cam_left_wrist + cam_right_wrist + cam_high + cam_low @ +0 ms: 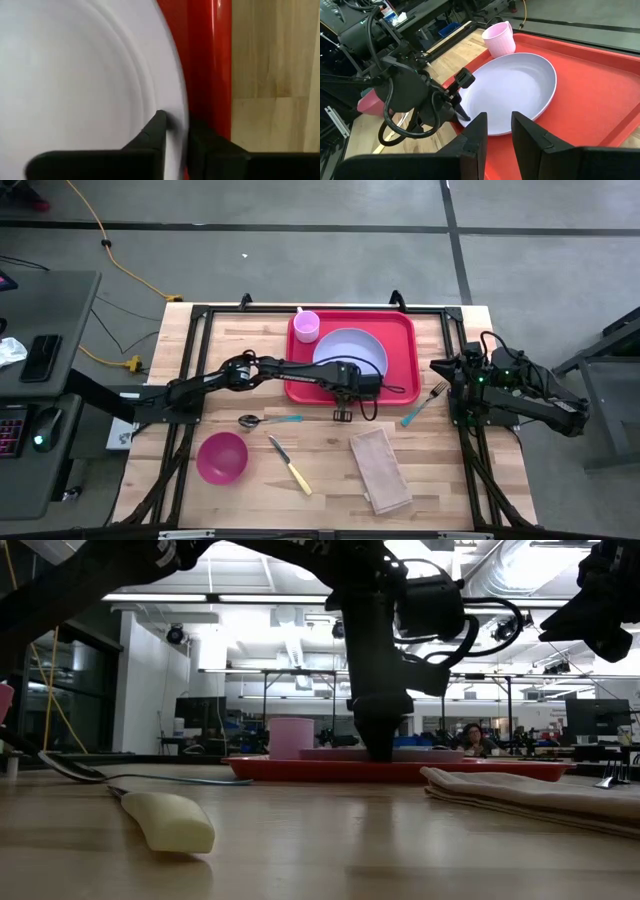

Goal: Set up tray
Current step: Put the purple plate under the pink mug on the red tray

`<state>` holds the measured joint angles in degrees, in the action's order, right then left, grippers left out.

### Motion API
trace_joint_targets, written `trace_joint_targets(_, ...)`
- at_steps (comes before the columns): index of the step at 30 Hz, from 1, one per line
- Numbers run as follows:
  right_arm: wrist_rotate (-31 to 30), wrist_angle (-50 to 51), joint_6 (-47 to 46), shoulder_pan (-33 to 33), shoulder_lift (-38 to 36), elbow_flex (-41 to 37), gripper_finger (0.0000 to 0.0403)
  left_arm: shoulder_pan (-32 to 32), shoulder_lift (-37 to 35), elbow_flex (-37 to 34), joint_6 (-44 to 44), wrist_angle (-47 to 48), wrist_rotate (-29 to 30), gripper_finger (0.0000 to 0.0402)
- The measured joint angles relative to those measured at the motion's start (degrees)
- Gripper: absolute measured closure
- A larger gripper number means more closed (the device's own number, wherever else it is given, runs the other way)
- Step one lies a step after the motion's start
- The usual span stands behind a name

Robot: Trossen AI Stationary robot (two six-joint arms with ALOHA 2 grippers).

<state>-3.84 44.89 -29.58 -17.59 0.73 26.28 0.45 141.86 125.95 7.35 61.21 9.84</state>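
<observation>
The red tray (402, 332) lies at the table's far middle. On it rest a round lavender plate (350, 352) and, at its far left corner, a pink cup (307, 326). My left gripper (176, 127) points down at the plate's near rim (177, 115) and is open. One finger stands inside the rim and one outside, over the tray's floor (200, 60). The right wrist view shows that gripper (464, 115) at the plate's edge. My right gripper (499, 122) waits open at the table's right side (442, 368), holding nothing.
On the wood in front of the tray lie a spoon (265, 420), a yellow-handled knife (290, 465), a pink bowl (222, 457), a folded tan napkin (380, 470) and a fork (425, 403) near the tray's right corner.
</observation>
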Motion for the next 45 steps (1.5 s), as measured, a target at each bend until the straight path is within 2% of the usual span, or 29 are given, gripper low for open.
trace_joint_targets(7,0.0,-0.01,0.0,0.0,0.0,0.0,0.0336,-0.02,0.07,-0.06,0.04,-0.18,0.2,0.0259)
trace_joint_targets(17,0.0,-0.01,0.0,0.0,-0.01,0.0,0.0336,-0.09,0.18,0.8,0.15,0.74,0.71,0.0216)
trace_joint_targets(27,0.25,0.0,0.0,0.01,-0.02,0.0,0.0336,-0.09,0.09,7.38,0.35,1.34,2.31,0.0191)
trace_joint_targets(36,0.68,-0.01,0.02,0.01,0.0,-0.02,0.0336,-0.13,-0.02,7.59,0.32,4.08,4.03,0.0179)
trace_joint_targets(45,0.66,-0.03,0.17,0.01,0.0,-0.02,0.0336,-0.04,-3.85,7.65,-1.3,7.41,6.85,0.0179)
